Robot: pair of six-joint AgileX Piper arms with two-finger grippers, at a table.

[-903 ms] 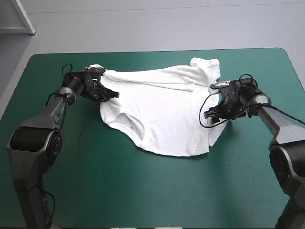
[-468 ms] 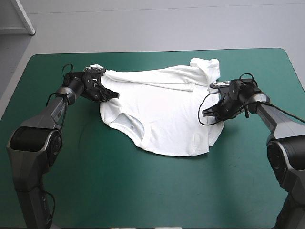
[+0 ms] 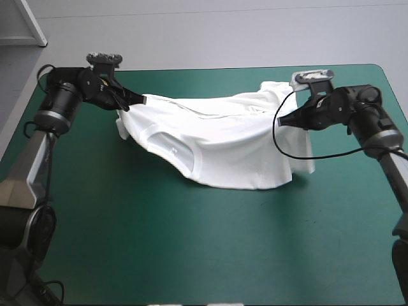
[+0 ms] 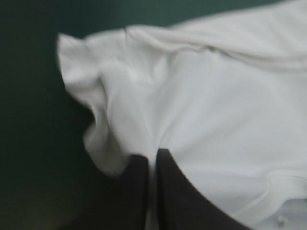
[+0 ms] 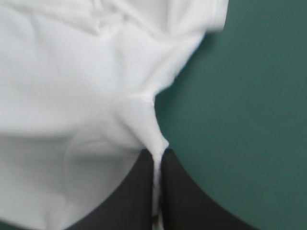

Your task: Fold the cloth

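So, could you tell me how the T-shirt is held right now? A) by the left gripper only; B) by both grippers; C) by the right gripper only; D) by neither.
B: the left gripper and the right gripper are each shut on the T-shirt, stretched between them.

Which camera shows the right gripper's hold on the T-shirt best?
Right wrist view: the right gripper pinches a ridge of the T-shirt close up. High view shows it small, side-on; left wrist view misses it.

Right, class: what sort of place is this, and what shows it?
Probably a robotics lab bench: left gripper and right gripper hold a white T-shirt over a teal-green table.
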